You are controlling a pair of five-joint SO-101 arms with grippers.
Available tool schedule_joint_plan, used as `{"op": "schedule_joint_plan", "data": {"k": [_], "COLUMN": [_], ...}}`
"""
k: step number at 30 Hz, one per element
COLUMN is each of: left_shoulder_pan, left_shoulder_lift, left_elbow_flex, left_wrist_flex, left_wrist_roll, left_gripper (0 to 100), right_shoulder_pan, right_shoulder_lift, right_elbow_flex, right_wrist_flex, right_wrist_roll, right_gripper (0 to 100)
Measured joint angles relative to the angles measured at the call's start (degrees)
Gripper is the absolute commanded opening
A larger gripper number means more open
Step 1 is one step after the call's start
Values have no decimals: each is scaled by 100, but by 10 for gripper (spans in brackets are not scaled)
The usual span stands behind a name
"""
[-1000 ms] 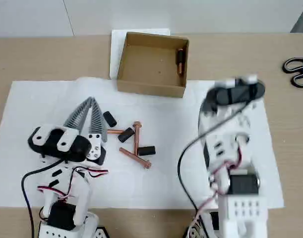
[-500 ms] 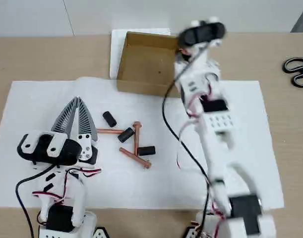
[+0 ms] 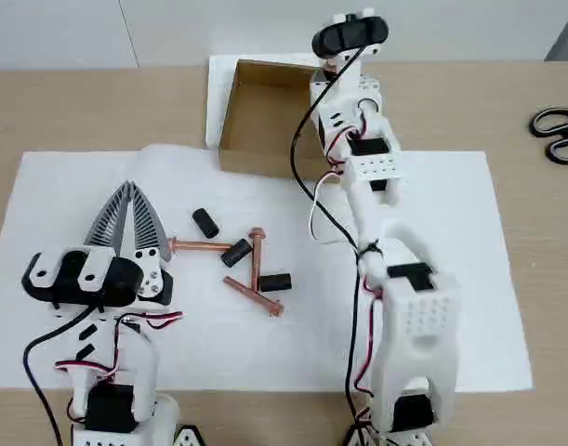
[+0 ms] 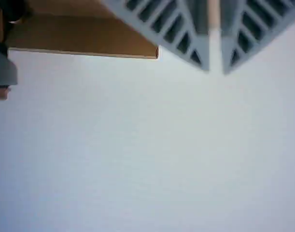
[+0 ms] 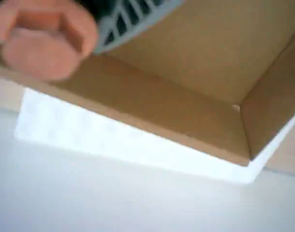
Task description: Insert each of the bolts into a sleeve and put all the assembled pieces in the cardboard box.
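While the right gripper (image 5: 96, 21) is clasping a bolt (image 5: 43, 41) at the box (image 3: 265, 121), the left gripper (image 3: 128, 188) is hanging empty

The bolt's copper head is sticking out just beside the fingers (image 5: 133, 19), above the box's wall. Over the sheet (image 3: 469, 279), the left gripper is hanging with jaws together on nothing, three loose bolts (image 3: 204, 245) and three black sleeves (image 3: 205, 223) lying near it.

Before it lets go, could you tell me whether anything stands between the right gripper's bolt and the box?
Nothing visible does: the bolt hangs above the box's open top, and an assembled piece already lies inside.
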State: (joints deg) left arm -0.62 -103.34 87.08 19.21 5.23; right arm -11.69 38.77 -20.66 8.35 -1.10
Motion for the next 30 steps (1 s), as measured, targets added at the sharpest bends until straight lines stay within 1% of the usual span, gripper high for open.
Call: {"op": "schedule_joint_plan", "data": {"k": [6,13,15,18,20,27,30], "left_shoulder_pan": [0,0,0,0,0,0,0], "left_shoulder_lift": [0,0,0,0,0,0,0], "left_elbow_flex": [0,0,0,62,202,369,369], "left_wrist_flex": [0,0,0,0,0,0,-18], "left_wrist_roll": [0,0,0,0,0,0,0], "left_gripper": [6,6,6,6,6,6,6], "right_shoulder_pan": [-185,-211,-211,-211,-220,-211,-211], "right_shoulder_lift": [1415,2391,2567,2813,2945,3033,3033], "right_elbow_flex": [-1363,-2778,-3165,-3657,-3886,-4589,-5143], "right_wrist_flex": [62,1055,1363,1829,2110,3068,3552], "right_wrist_roll": [-9,-26,-35,-35,-35,-35,-35], "right_gripper": [8,11,47,164,223,231,231]}}
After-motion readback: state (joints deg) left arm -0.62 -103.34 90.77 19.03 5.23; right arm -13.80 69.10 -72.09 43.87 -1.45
